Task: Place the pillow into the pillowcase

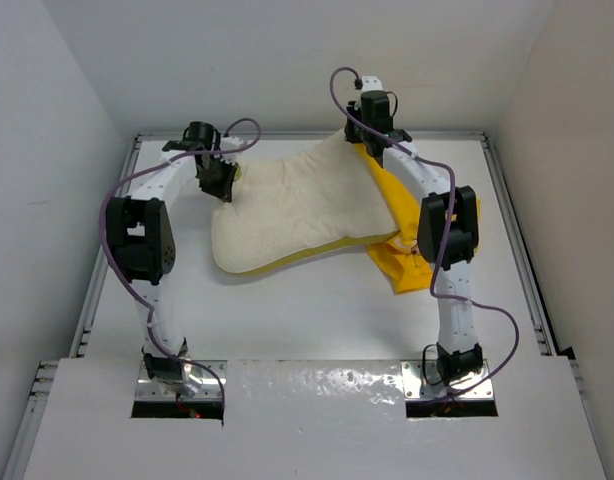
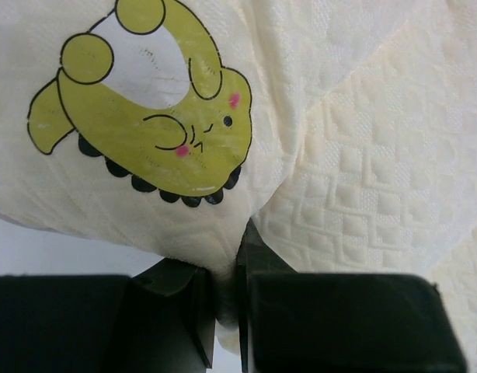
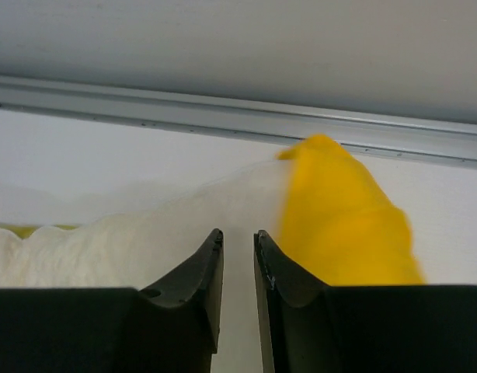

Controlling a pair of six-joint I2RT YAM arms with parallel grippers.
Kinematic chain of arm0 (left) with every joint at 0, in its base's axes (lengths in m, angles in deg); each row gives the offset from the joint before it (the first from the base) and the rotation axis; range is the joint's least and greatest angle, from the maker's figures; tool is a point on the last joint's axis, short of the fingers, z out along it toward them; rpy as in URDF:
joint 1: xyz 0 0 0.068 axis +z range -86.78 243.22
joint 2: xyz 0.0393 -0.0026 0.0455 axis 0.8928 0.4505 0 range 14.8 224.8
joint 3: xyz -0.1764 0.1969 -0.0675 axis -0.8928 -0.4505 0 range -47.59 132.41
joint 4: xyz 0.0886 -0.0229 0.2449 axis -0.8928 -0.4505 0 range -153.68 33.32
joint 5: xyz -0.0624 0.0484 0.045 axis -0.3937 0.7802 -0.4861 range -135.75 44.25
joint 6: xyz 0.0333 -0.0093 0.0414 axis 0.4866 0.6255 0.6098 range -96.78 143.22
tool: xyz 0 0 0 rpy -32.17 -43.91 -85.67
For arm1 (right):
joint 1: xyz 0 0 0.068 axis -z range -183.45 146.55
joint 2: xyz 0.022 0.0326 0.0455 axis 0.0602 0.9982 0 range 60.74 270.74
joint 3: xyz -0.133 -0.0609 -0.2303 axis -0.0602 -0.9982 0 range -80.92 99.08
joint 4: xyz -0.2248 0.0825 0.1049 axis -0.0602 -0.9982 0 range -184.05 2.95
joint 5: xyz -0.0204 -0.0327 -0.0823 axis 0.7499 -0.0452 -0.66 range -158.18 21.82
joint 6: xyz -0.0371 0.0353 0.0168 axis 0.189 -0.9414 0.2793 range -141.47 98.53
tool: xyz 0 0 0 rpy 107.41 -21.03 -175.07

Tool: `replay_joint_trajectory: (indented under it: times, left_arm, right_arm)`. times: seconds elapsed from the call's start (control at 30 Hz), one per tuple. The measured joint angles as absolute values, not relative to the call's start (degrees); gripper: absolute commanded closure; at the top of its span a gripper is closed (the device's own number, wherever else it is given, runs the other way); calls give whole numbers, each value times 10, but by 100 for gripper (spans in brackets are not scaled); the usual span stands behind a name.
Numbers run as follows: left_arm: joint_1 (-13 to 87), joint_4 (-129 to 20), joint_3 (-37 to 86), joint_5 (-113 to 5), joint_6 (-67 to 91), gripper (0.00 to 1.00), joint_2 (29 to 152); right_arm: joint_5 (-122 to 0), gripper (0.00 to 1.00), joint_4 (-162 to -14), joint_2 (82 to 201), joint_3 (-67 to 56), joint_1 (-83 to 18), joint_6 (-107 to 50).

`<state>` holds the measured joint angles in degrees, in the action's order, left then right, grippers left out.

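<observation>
The pillow [image 1: 297, 210] overlaps, at its right end, the yellow pillowcase [image 1: 402, 255] bunched to its right. To do this well, I judge, the left gripper [image 2: 225, 272], pinched tight on a fold at the pillow's left corner near the logo [image 2: 145, 116], should feed it steadily rightward. Meanwhile the right gripper [image 3: 237, 237], jaws narrowly parted on nothing at the pillow's far right corner, should take the case's mouth and hold it wide. That mouth, and whether the pillow's end is inside, are hidden.
</observation>
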<state>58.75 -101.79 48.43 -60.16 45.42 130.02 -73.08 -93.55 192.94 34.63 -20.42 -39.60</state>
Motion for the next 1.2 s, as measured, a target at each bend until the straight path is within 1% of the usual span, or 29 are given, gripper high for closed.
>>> replay_joint_trajectory:
  times: [0.03,0.07,0.1,0.27,0.37,0.4,0.43,0.47,0.5,0.53,0.57,0.6,0.63,0.7,0.73,0.77,0.8,0.83,0.9,0.93,0.97,1.03,1.13,1.2]
  left_arm:
    - [588,-1020,486,-606,452,100,1300]
    - [588,-1020,487,-611,448,100,1300]
    - [588,-1018,487,-618,443,100,1300]
    - [586,-1020,483,-636,433,100,1298]
    - [586,-1018,460,-640,432,100,1283]
    - [586,-1019,449,-641,432,100,1274]
    - [586,-1019,440,-642,429,100,1268]
    - [586,-1019,434,-642,427,100,1263]
    - [586,-1019,431,-641,424,98,1259]
    - [586,-1018,430,-640,422,92,1258]
    - [586,-1016,430,-637,420,78,1257]
    - [586,-1014,430,-634,418,69,1257]
    - [586,-1013,431,-627,414,50,1257]
    - [586,-1016,436,-609,410,33,1257]
    - [586,-1019,443,-598,408,20,1257]
    - [586,-1020,454,-588,408,17,1257]
    - [586,-1020,466,-582,406,16,1257]
    - [585,-1018,482,-571,406,16,1257]
    - [583,-1012,519,-549,408,15,1257]
    - [583,-1008,540,-538,408,14,1257]
    - [581,-1003,557,-528,410,14,1257]
    - [576,-992,599,-504,420,14,1257]
    - [542,-977,639,-473,458,15,1257]
    - [492,-970,640,-454,491,15,1256]
  right_arm:
    - [-735,83,-937,1929,346,-207,-381]
    - [-737,95,-938,1929,346,-213,-367]
    - [-737,100,-939,1929,343,-219,-355]
    - [-719,100,-949,1912,295,-251,-331]
    - [-705,100,-952,1904,267,-259,-330]
    - [-705,99,-953,1901,257,-259,-333]
    - [-706,95,-953,1898,249,-257,-337]
    - [-708,88,-956,1895,243,-255,-341]
    - [-708,69,-960,1893,240,-253,-347]
    - [-708,58,-967,1890,239,-249,-355]
    - [-708,48,-974,1885,236,-245,-357]
    - [-707,42,-984,1876,232,-241,-360]
    - [-709,32,-996,1861,224,-236,-360]
    - [-713,27,-1014,1817,195,-227,-364]
    - [-714,36,-1022,1790,176,-222,-365]
    - [-716,55,-1030,1755,151,-217,-367]
    - [-718,81,-1028,1721,122,-211,-368]
    - [-721,100,-1034,1677,87,-204,-372]
    - [-727,99,-1036,1603,23,-188,-382]
    - [-733,88,-1041,1575,-1,-180,-385]
    - [-741,62,-1041,1548,-29,-171,-389]
    - [-753,57,-1037,1509,-81,-154,-390]
    - [-770,58,-1042,1486,-155,-140,-392]
    - [-775,59,-1042,1485,-197,-139,-389]
